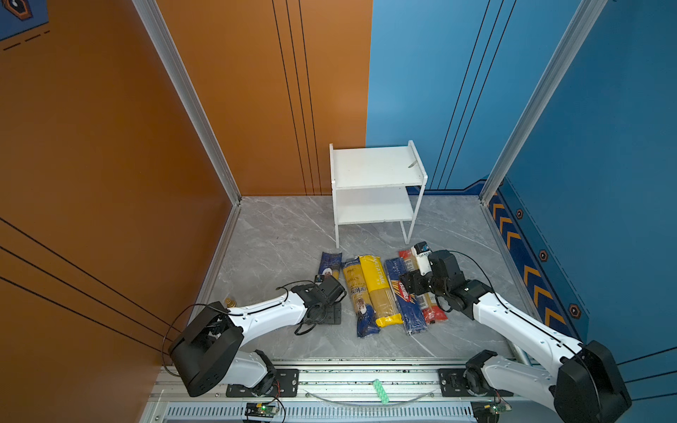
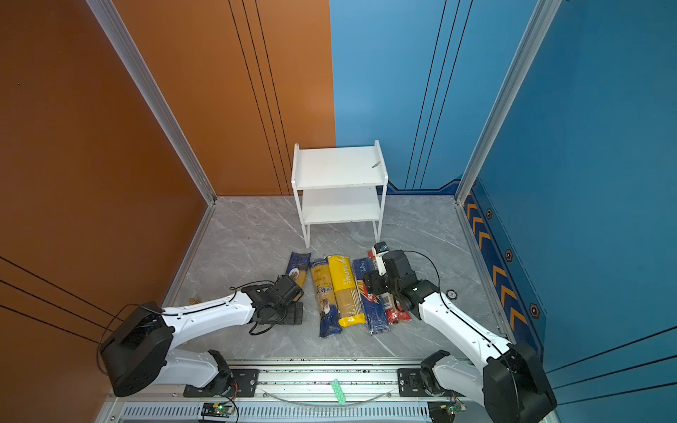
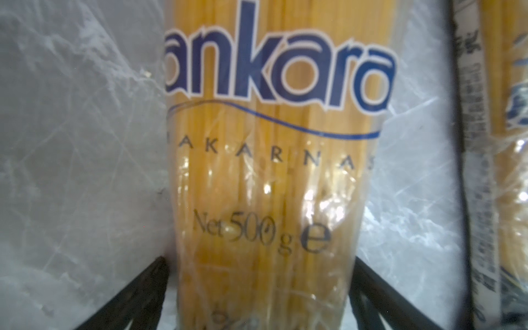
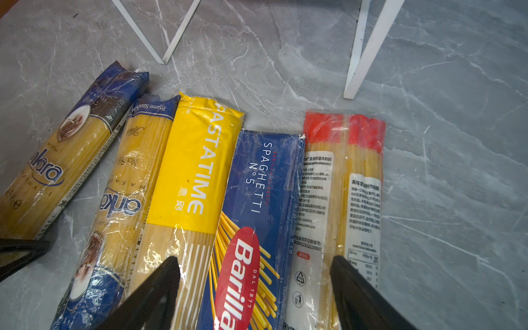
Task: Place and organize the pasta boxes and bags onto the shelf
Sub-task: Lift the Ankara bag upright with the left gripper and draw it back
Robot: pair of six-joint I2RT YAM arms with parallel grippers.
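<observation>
The ankara pack (image 3: 265,171) lies flat on the surface (image 1: 278,234) between the spread jaws of the left pincer (image 3: 258,258), well short of the shelf (image 1: 377,168), while the right pincer (image 4: 255,260) hangs apart over the Barilla pack (image 4: 257,200); gripped off-centre, either long, slick pack may tip or slip.

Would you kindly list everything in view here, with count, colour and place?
shelf: one, white, two tiers with no packs on them, back of the table.
table: one, grey marble, under everything.
ankara packs: two, navy and yellow, left end of the row in front of the shelf.
yellow pack: one, bright yellow, mid-row.
Barilla pack: one, dark blue, right of the yellow pack.
red-ended pack: one, clear with red ends, right end of the row.
green strip: one, green, on the front rail.
left tool: one, black, open, astride the leftmost ankara pack.
right tool: one, black, open, over the Barilla pack.
</observation>
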